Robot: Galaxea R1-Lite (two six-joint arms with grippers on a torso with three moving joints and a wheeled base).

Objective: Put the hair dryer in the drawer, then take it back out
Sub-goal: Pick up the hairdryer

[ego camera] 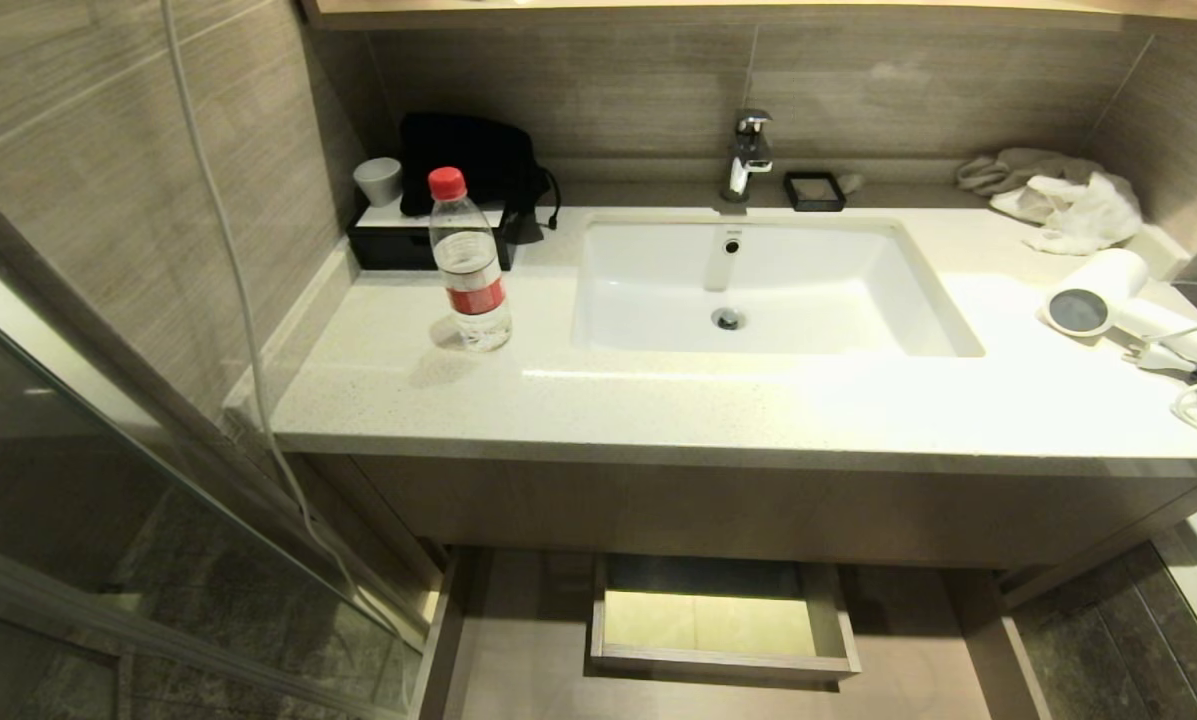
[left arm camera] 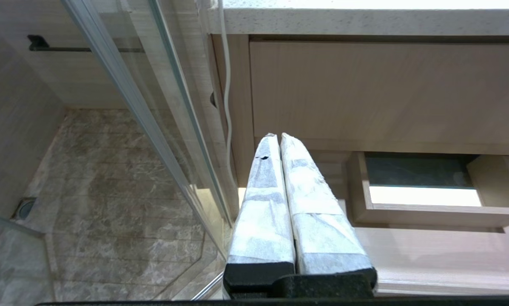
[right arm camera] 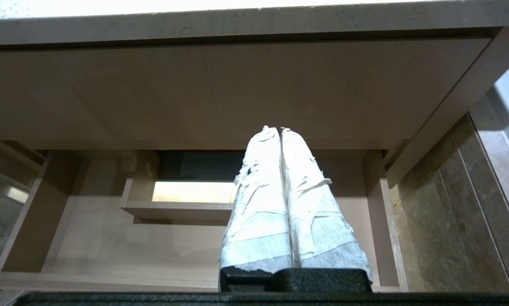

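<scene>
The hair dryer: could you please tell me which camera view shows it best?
The head view: the hair dryer lies on the counter at the right, grey end face toward the camera. Both wrist views look under the counter at the open drawer and show none of it.

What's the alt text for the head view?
White hair dryer lies on the vanity counter right of the sink; the drawer below stands open, empty. A water bottle stands left of the sink. Neither gripper shows.

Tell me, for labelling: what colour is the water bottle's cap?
Red; the bottle cap shows best in the head view.
</scene>
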